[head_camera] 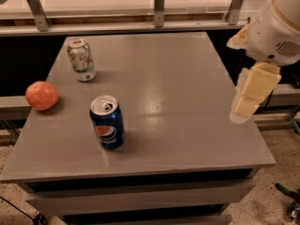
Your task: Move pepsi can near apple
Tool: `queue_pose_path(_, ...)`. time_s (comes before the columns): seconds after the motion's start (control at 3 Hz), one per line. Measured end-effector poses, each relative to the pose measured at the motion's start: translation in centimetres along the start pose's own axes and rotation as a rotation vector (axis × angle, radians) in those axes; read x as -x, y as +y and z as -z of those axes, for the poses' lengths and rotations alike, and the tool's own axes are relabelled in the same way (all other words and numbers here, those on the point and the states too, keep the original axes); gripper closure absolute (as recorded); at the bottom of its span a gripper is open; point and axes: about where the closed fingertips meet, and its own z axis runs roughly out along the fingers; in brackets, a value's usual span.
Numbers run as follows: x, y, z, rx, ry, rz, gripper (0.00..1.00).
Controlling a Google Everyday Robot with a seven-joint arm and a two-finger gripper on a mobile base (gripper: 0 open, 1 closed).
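Blue pepsi can (107, 122) stands upright at seven o'clock on the bench (187, 125), apple (42, 95) apart at its ten o'clock. At three o'clock hangs the claw (244, 108), fully open; a high push could topple the can.

Gripper (247, 100): hanging just beyond the table's (187, 125) right edge, its arm (276, 27) running out of view at the top-right corner. White and green can (81, 59): lettering proving too small to read. Table base: running off the bottom edge.
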Motion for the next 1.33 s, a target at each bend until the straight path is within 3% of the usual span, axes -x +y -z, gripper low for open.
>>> queue_pose_path(0.67, 6.2, 1.4, -5.2, 0.134, -0.139, 0.075, 0.00)
queue_pose_path(1.0, 9.6, 3.1, -6.9, 0.164, -0.264, 0.099, 0.00)
queue_pose_path(1.33, 9.6, 3.1, -6.9, 0.164, -0.262, 0.099, 0.00)
